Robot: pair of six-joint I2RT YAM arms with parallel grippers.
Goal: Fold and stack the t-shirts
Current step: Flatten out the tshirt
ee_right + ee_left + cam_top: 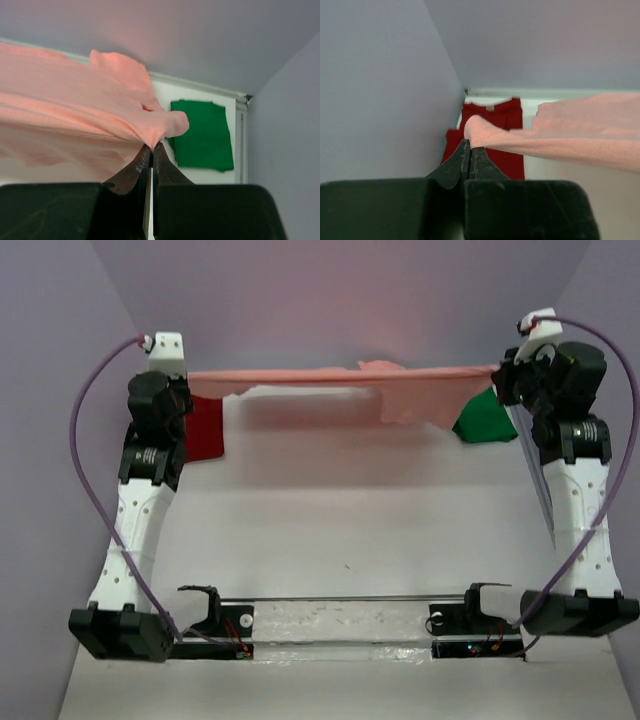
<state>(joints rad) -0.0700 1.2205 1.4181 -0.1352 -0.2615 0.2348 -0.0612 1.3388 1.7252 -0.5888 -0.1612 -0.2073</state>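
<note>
My left jaws and right jaws clench salmon-pink shirt (410, 400), stretched midair; red shirt (205, 430), green shirt (485, 422) on table (330, 530).

walls (330, 290): plain lavender-grey, enclosing three sides | table (350, 540): white, faintly shadowed

the dark red shirt (207, 428) is partly hidden behind the left arm (152, 445), the green shirt (487, 424) behind the right arm (562, 405).

Raised and extended forward: left arm (140, 520), right arm (578, 490). The left gripper (469, 143) is pinched tight on the salmon-pink t-shirt (580, 135) at its left end, the right gripper (151, 146) at its right end.
</note>
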